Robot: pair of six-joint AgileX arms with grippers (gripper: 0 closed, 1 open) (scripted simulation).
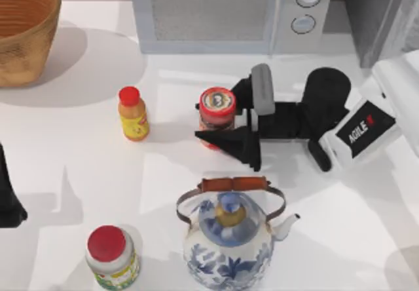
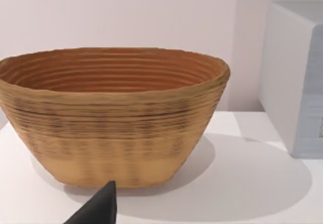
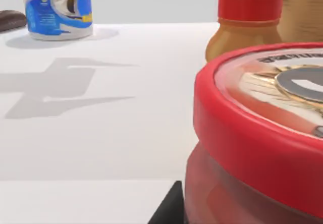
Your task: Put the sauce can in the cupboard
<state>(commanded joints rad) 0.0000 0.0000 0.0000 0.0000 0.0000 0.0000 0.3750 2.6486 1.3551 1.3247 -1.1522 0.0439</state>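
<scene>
Red can (image 1: 217, 107) stands mid-table before the microwave (image 1: 222, 12); the right gripper (image 1: 222, 120) brackets it, jaws closed, gripping it. Left gripper (image 1: 10, 202) parked at left edge. Right wrist: can (image 3: 252, 133) close; keep squeezing evenly below the rim.

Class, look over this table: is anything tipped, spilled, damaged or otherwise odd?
Nothing stands out. The sauce can, yellow bottle, white jar and teapot all stand upright, with no spills; the right gripper flanks the can.

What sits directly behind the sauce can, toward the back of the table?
Behind the sauce can stands the white microwave. The right gripper flanks the can, its fingers covering the table around the base.
</scene>
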